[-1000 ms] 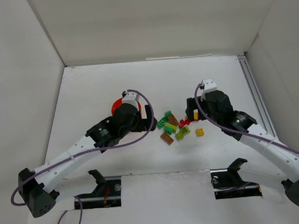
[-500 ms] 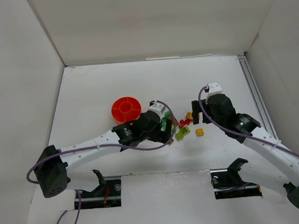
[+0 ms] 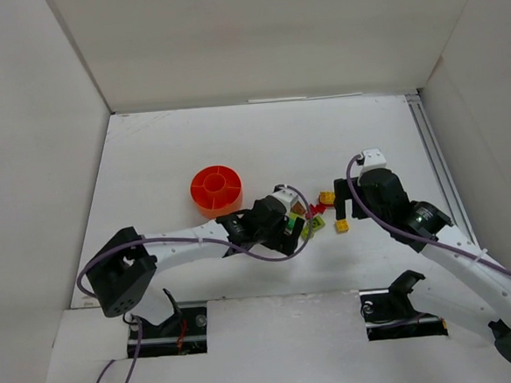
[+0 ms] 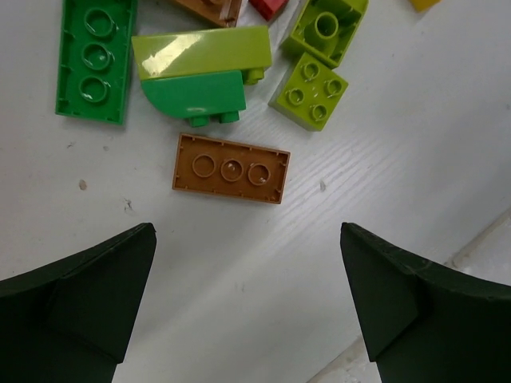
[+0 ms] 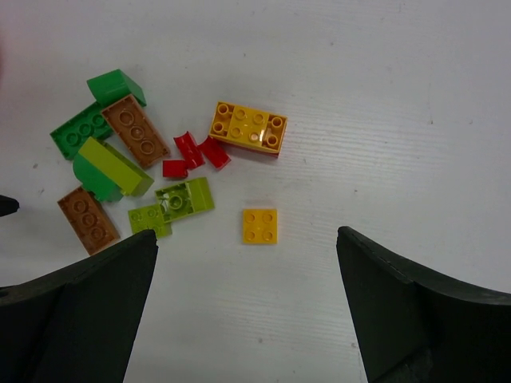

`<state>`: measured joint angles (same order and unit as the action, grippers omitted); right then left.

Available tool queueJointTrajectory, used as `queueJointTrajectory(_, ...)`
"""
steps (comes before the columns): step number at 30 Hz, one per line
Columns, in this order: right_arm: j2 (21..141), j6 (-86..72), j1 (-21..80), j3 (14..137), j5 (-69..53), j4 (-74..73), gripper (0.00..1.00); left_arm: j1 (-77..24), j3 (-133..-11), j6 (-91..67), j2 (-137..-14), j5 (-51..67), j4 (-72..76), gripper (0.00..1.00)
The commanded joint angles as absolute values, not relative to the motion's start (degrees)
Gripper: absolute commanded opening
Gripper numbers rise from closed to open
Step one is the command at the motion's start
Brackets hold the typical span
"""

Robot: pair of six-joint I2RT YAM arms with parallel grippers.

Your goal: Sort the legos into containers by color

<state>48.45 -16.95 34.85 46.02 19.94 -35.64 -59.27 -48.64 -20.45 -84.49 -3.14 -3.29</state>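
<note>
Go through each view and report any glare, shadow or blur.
Left wrist: sharp focus, white glare streaks on the glossy lime sloped plastic brick and the green rounded brick next to it. Right wrist: a small glint on the long yellow studded brick; the right gripper's dark fingers show little detail. Top external: soft even light, faint shadows on the white table.

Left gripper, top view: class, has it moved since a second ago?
Yes. The left gripper has swung right and toward the near edge, off the orange bowl, which stayed put, and now hangs open over the legos.
</note>
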Motion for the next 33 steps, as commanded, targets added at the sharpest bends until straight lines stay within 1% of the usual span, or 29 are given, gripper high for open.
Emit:
queueJointTrajectory(1, 48.25, -17.93, 34.45, 46.23, 20.92, -35.77, 0.98, -59.5, -47.46, -17.67, -85.6, -1.57, 1.13, 1.0)
queueJointTrajectory(6, 49.3, -17.4, 34.45, 46.23, 20.92, -35.77, 0.98, -59.5, -49.47, -13.38, -92.27, -3.6, 1.67, 1.0)
queueJointTrajectory(14, 48.78, -16.87, 34.45, 47.29, 21.97, -37.53, 0.98, -59.5, -49.48, -11.87, -95.53, -6.5, 2.72, 1.0)
queueJointTrajectory(20, 48.16, -15.83, 33.93, 47.81, 22.49, -37.53, 0.98, -60.02, -51.68, -11.25, -98.7, -5.98, 2.02, 1.0)
queueJointTrajectory(22, 47.64, -15.82, 33.93, 48.33, 22.5, -38.05, 0.98, -60.03, -51.68, -11.25, -98.09, -5.45, 2.02, 0.96)
queueJointTrajectory(23, 47.64, -15.82, 33.93, 48.34, 23.2, -38.06, 0.98, -60.03, -51.16, -11.25, -97.39, -5.45, 2.02, 0.88)
queueJointTrajectory(26, 47.02, -15.82, 33.93, 48.34, 23.73, -38.06, 0.98, -60.03, -50.63, -11.25, -96.86, -4.92, 1.5, 0.78)
queueJointTrajectory(27, 46.5, -15.82, 33.93, 48.34, 23.73, -38.06, 0.98, -60.55, -50.63, -11.25, -96.25, -4.92, 1.49, 0.7)
queueJointTrajectory(28, 46.49, -15.82, 33.93, 48.34, 23.73, -38.06, 0.98, -60.56, -50.63, -11.25, -95.46, -4.92, 0.97, 0.67)
queueJointTrajectory(29, 46.49, -15.82, 33.93, 48.34, 23.73, -38.06, 0.98, -60.56, -50.63, -11.25, -95.45, -4.92, 0.97, 0.65)
queueJointTrajectory(32, 45.27, -15.82, 33.93, 48.34, 23.73, -38.58, 0.98, -60.56, -49.83, -12.74, -92.21, -4.92, -0.87, 0.64)
queueJointTrajectory(33, 45.26, -15.82, 33.93, 48.34, 23.73, -38.58, 0.98, -60.56, -49.83, -13.35, -91.07, -5.7, -1.4, 0.61)
